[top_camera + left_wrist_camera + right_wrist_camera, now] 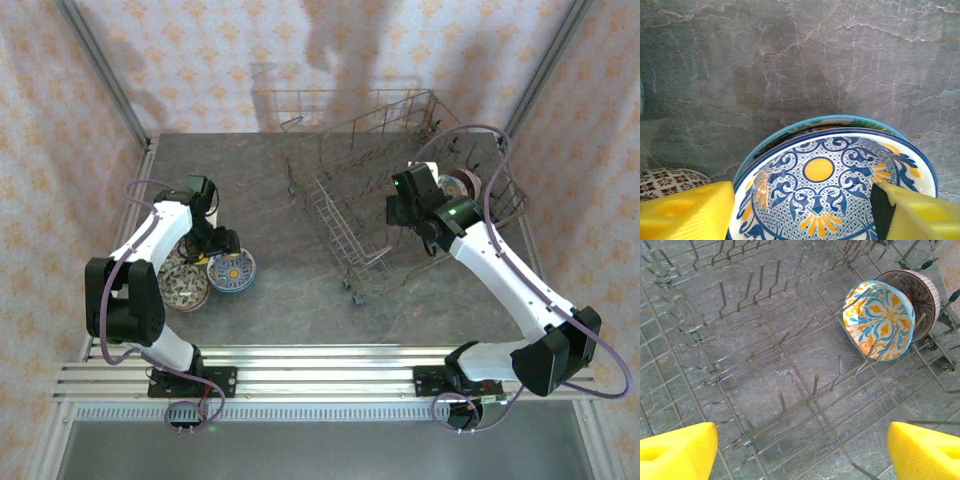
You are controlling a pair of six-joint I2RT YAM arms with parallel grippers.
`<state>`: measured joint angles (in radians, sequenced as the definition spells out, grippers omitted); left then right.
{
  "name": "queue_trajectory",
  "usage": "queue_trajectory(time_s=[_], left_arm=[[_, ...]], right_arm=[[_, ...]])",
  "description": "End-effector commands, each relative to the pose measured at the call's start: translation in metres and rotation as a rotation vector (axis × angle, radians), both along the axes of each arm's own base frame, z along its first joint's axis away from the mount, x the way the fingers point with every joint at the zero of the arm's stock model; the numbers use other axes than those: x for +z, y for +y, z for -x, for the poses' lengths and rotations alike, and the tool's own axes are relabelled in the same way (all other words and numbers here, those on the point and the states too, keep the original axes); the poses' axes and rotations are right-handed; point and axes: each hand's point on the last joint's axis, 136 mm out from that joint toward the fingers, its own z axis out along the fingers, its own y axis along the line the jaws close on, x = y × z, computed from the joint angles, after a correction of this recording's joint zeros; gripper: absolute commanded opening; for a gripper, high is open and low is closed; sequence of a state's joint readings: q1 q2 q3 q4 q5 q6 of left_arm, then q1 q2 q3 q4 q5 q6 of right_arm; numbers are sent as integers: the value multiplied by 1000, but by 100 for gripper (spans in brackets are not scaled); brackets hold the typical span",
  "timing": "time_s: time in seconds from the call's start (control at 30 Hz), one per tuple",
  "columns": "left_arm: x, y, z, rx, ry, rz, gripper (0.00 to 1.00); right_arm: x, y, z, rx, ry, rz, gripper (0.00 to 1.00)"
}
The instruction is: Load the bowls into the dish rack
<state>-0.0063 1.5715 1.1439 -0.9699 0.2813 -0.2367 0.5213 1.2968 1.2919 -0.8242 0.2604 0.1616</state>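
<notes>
With left pincer (800, 205) spread wide over blue-white bowl (818, 170) at six o'clock, pinch rim at four and eight; treat as stiff, slick-glazed, chippable, moderately heavy.

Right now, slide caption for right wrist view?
Right gripper open above rack; teal-orange bowl and brown bowl stand on edge inside.

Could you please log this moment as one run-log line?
left gripper open over blue-white bowl | right gripper open above dish rack | teal-orange bowl and striped bowl racked on edge
</notes>
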Motion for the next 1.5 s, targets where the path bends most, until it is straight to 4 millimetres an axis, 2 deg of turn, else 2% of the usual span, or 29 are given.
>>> queue_trajectory(time_s=[0.0,0.47,0.7,0.9,1.0,1.2,1.33,1.47], left_arm=[[-7,-5,10,-12,26,21,74],[-6,-26,31,-42,31,51,72],[-3,-26,32,-38,16,38,72],[17,-6,18,-36,-59,-84,75],[23,5,9,-80,-40,-135,75],[12,10,-1,-128,21,-144,75],[4,20,0,-127,62,-208,73],[-1,14,2,-129,67,-177,73]], right_arm=[[0,2,2,-5,0,-14,87],[6,2,3,-4,-14,-22,87],[7,2,3,-3,-18,-24,86],[6,3,3,0,-15,-27,86],[6,3,3,3,-11,-23,86],[5,1,3,5,-10,-6,87],[5,2,2,9,-7,-5,87],[4,3,1,11,-1,2,87]])
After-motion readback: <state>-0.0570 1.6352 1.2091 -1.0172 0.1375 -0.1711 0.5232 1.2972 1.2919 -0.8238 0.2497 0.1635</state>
